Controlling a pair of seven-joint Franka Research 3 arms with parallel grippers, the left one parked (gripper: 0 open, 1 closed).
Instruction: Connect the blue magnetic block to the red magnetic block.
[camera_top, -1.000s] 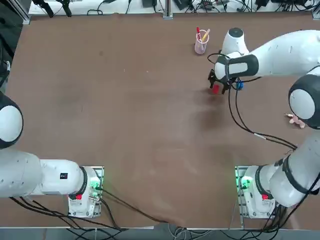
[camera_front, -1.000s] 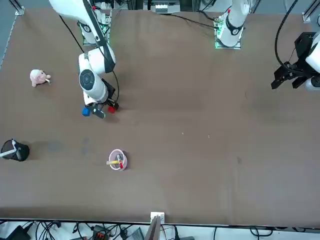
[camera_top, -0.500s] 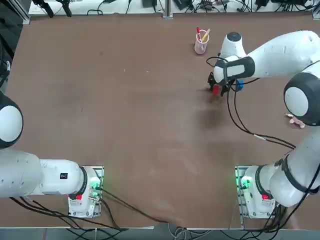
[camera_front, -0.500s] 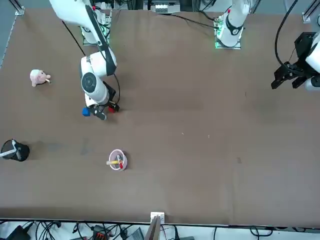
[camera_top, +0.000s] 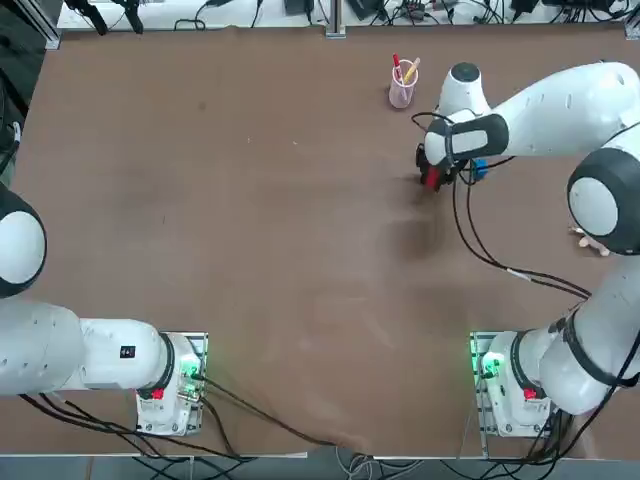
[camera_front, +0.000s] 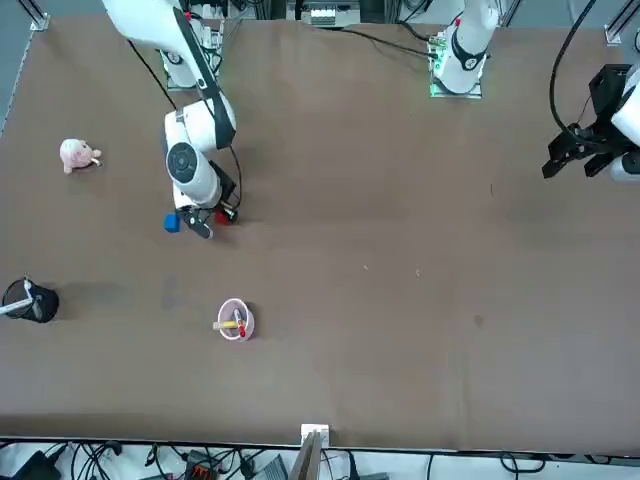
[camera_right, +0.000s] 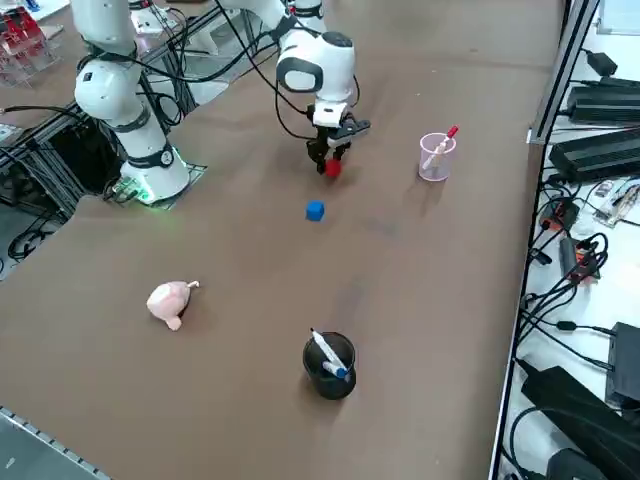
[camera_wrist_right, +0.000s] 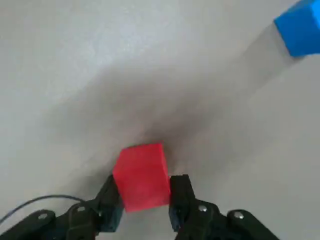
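My right gripper (camera_wrist_right: 145, 197) is shut on the red magnetic block (camera_wrist_right: 143, 176), its two fingers pressing the block's sides at table level. From above, the red magnetic block (camera_top: 431, 179) peeks out under the gripper (camera_top: 436, 177) at the far right of the table. The blue magnetic block (camera_top: 477, 170) rests on the table a short way to the robot's right of it, apart from both. Across the table I see the red magnetic block (camera_front: 223, 216) in the gripper and the blue magnetic block (camera_front: 171, 222) beside it. The blue magnetic block (camera_right: 315, 210) lies free below the red magnetic block (camera_right: 331, 168).
A clear pink cup (camera_top: 402, 90) with pens stands just beyond the gripper. A pink plush toy (camera_right: 170, 301) lies near the table's right edge. A black cup (camera_right: 329, 365) holding markers stands at the far right corner. The table (camera_top: 250, 220) is brown.
The gripper's fingers have closed from wide open onto the red block. The arm shifted only slightly; the blue block stayed in place.
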